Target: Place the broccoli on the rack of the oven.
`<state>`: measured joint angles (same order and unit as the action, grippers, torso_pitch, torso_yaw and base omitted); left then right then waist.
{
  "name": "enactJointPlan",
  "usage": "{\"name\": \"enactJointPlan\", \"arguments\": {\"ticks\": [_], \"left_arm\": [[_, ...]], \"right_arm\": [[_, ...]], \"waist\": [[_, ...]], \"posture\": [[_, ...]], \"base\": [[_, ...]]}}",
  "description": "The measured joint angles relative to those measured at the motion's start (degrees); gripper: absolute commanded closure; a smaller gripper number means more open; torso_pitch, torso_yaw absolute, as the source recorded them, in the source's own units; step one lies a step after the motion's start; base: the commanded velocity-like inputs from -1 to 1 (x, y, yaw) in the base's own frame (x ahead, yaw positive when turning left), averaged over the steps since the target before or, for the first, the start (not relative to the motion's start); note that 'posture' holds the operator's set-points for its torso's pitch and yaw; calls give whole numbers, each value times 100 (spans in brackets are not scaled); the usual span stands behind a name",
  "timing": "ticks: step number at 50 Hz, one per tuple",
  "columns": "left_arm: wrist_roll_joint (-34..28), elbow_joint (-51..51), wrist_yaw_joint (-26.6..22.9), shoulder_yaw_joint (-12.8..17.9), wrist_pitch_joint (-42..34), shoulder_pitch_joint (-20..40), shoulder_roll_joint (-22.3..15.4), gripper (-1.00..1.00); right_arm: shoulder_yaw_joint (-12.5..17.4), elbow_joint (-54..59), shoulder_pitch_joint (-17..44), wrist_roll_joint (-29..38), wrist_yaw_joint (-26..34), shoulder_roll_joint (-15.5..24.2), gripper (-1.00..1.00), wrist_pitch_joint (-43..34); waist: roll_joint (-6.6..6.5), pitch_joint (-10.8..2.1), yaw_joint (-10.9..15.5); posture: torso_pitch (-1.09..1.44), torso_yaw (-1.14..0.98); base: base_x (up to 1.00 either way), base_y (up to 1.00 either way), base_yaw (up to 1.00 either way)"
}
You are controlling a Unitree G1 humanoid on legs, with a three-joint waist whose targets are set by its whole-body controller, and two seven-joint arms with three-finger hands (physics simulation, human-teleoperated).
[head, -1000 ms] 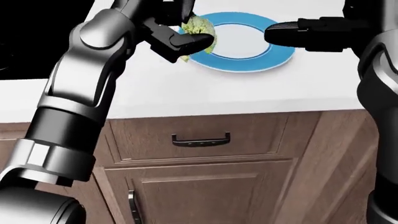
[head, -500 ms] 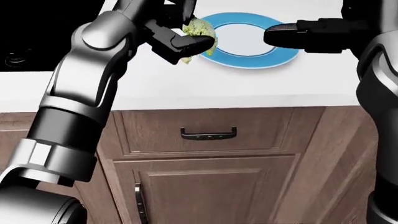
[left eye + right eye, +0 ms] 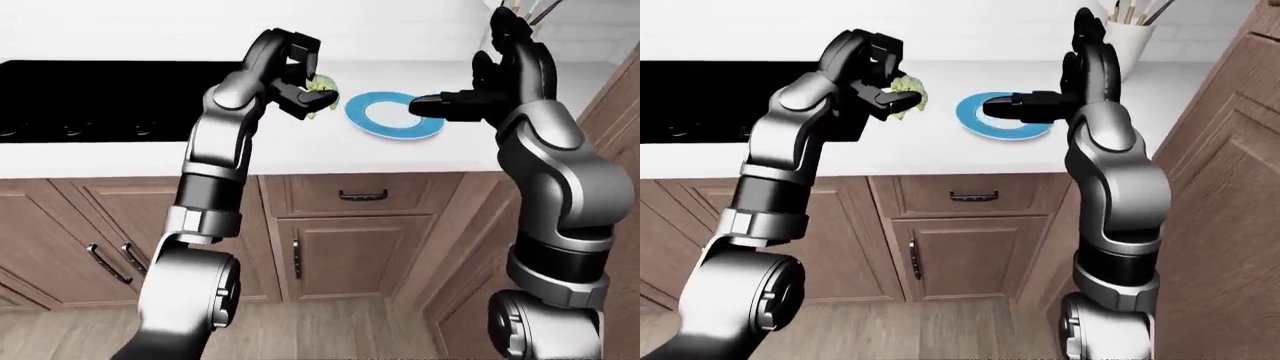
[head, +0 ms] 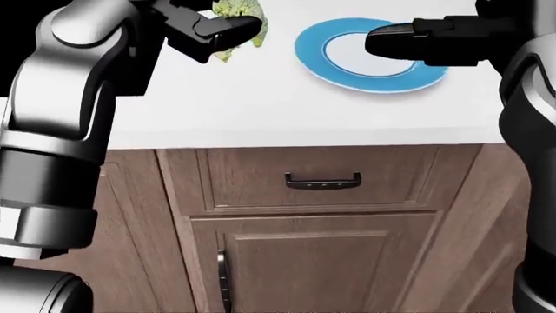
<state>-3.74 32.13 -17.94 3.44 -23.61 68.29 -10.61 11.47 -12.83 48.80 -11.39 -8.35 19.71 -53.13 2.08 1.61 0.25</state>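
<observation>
A green broccoli floret point(image 4: 239, 23) hangs above the white counter point(image 4: 287, 107), left of the blue plate point(image 4: 369, 68). My left hand point(image 4: 213, 29) is shut on it, black fingers wrapped around it; the same hand point(image 3: 305, 94) shows in the left-eye view with the broccoli point(image 3: 323, 90) peeking out. My right hand point(image 4: 417, 42) hovers over the plate with its fingers stretched out and holds nothing. No oven rack shows in any view.
A black cooktop point(image 3: 90, 97) lies in the counter to the left. Wooden cabinets with a drawer handle point(image 4: 323, 181) stand below. A white utensil holder point(image 3: 1130, 41) is at the counter's far right, beside a tall wooden cabinet point(image 3: 1230, 187).
My left hand has carried the broccoli off the plate's edge and leftward over the counter. The camera has shifted, with the plate and drawer sliding right. My right hand stays over the plate.
</observation>
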Motion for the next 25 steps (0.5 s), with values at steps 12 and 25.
{"name": "enactJointPlan", "arguments": {"ticks": [12, 25], "left_arm": [[258, -883, 135, 76, -523, -557, -74, 100], [951, -1270, 901, 478, -713, -921, -565, 100]], "right_arm": [[48, 12, -18, 17, -36, 43, -100, -59], [-80, 19, -45, -22, 34, -35, -100, -69]], "waist": [[-58, 35, -23], [-275, 14, 11]], "posture": [[0, 0], [0, 0]], "base": [[-4, 12, 0], [-5, 12, 0]]}}
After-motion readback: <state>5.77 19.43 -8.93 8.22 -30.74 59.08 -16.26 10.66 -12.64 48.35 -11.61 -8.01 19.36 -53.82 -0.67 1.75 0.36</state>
